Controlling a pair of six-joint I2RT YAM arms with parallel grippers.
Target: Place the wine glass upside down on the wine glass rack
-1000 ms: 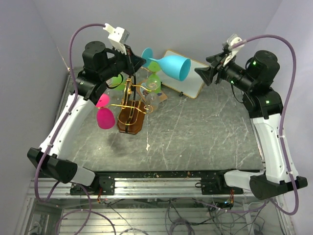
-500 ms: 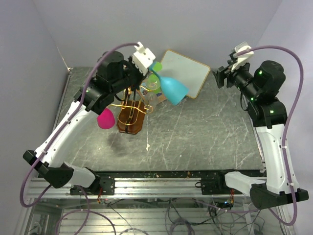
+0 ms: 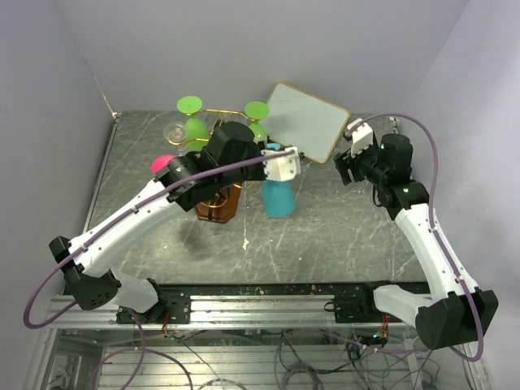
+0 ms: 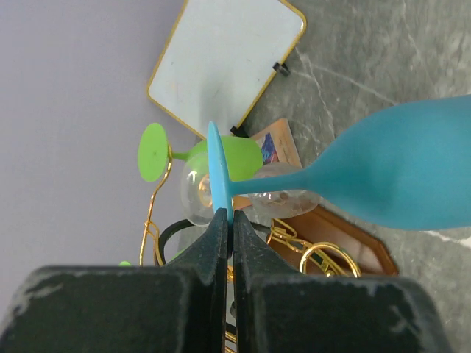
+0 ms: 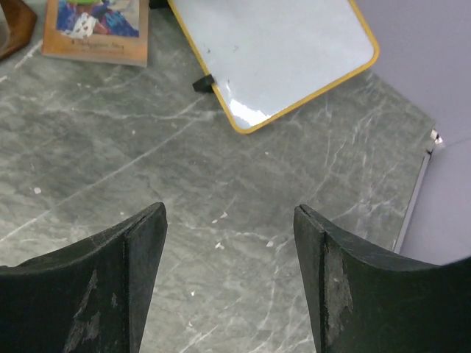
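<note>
Gripping the teal glass by its foot

The left gripper [image 4: 224, 229] is clamped on the thin round foot of the matte teal stemmed wine glass [image 4: 401, 176]. Stem and bowl run out sideways from the fingertips, over the grey marbled table [image 3: 341, 219] and off the rack. The gold wire rack with a dark brown wooden base [image 4: 346, 239] sits just beyond the fingertips, bearing green glasses [image 4: 246, 158]. The right gripper [image 5: 228, 220], fingers spread wide, holds nothing; a gold-framed white board [image 5: 272, 51] lies ahead of it.

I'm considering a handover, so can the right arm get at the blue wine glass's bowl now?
Probably yes. The right gripper has open, empty jaws, only bare table lies between it and the blue wine glass, and the left gripper pinches only the foot, leaving the bowl free.
</note>
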